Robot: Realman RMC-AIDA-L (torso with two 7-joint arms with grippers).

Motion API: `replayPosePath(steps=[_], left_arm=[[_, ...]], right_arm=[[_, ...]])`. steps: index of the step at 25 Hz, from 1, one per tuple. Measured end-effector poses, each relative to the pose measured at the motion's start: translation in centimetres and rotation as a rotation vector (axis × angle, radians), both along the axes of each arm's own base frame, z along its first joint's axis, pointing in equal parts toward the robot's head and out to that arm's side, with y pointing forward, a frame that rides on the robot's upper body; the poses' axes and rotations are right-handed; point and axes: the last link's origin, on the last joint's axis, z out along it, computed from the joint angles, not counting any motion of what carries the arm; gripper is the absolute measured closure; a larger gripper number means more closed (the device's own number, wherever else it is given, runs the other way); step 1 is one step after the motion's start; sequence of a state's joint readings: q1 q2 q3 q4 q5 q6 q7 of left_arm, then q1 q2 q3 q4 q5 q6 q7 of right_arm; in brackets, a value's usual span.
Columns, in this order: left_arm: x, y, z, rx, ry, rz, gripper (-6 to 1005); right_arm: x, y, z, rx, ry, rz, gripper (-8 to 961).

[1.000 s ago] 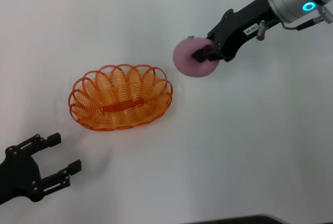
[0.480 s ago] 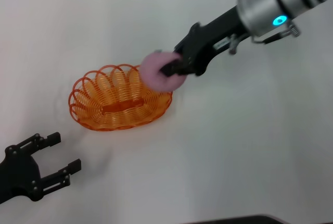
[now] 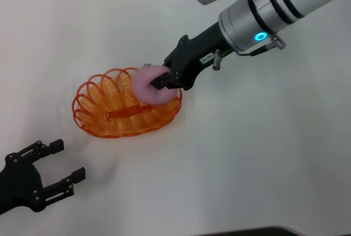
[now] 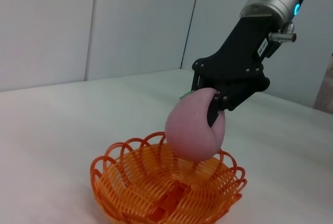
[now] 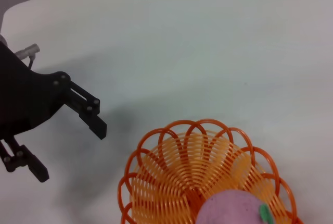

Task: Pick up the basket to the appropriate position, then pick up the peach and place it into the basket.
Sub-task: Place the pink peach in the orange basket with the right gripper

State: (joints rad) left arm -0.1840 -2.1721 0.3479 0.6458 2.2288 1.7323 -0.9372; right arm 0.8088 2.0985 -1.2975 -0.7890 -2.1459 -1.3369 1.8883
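The orange wire basket (image 3: 104,116) stands on the white table, left of centre. My right gripper (image 3: 159,81) is shut on the pink peach (image 3: 147,85) and holds it over the basket's right rim. In the left wrist view the peach (image 4: 192,133) hangs just above the basket (image 4: 135,187), held by the right gripper (image 4: 214,110). The right wrist view shows the basket (image 5: 197,174) below and the peach (image 5: 231,209) with its green leaf. My left gripper (image 3: 64,166) is open and empty near the front left corner, apart from the basket.
The white table (image 3: 263,153) spreads around the basket with nothing else on it. The left gripper (image 5: 62,130) shows on the table in the right wrist view. A pale wall (image 4: 78,21) stands behind the table.
My right arm has carried the peach leftward from the table's right side to above the basket's right rim. The basket and the left gripper have not moved.
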Motion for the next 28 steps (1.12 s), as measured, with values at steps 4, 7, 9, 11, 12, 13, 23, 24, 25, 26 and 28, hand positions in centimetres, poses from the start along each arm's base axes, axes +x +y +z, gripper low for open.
replayPosePath(steps=[4,7,9,11,12,13,23,24,25,26,28], left_arm=[[-0.01,0.0,0.01,0.001,0.0,0.001,208],[0.01,-0.01,0.02,0.001,-0.001,0.0,208],[0.0,-0.02,0.02,0.001,-0.001,0.0,208],[-0.02,-0.04,0.04,0.002,-0.001,0.001,208],[-0.03,-0.05,0.04,0.002,-0.001,0.002,208],[-0.04,-0.05,0.05,0.002,0.0,0.002,208],[0.08,-0.05,0.08,0.0,-0.007,-0.002,208],[0.08,-0.05,0.09,0.001,-0.007,-0.002,208],[0.08,-0.03,0.09,0.002,-0.007,-0.002,208],[0.06,-0.02,0.09,0.002,-0.006,-0.001,208],[0.01,0.0,0.07,0.003,-0.003,0.001,208]], right_arm=[[0.1,0.05,-0.31,0.005,-0.003,-0.003,824],[0.13,0.1,-0.41,0.008,0.0,-0.005,823],[0.2,0.09,-0.42,0.01,0.001,-0.001,822],[0.26,0.06,-0.43,0.009,-0.001,0.008,822],[0.31,0.0,-0.48,0.007,-0.004,0.015,821],[0.36,-0.05,-0.52,0.005,-0.006,0.023,821],[0.36,-0.25,-0.68,-0.001,0.01,0.032,643],[0.38,-0.27,-0.69,-0.001,0.012,0.032,625],[0.42,-0.28,-0.69,-0.002,0.013,0.032,583],[0.44,-0.28,-0.7,-0.002,0.013,0.033,541],[0.46,-0.29,-0.7,-0.002,0.013,0.033,457]])
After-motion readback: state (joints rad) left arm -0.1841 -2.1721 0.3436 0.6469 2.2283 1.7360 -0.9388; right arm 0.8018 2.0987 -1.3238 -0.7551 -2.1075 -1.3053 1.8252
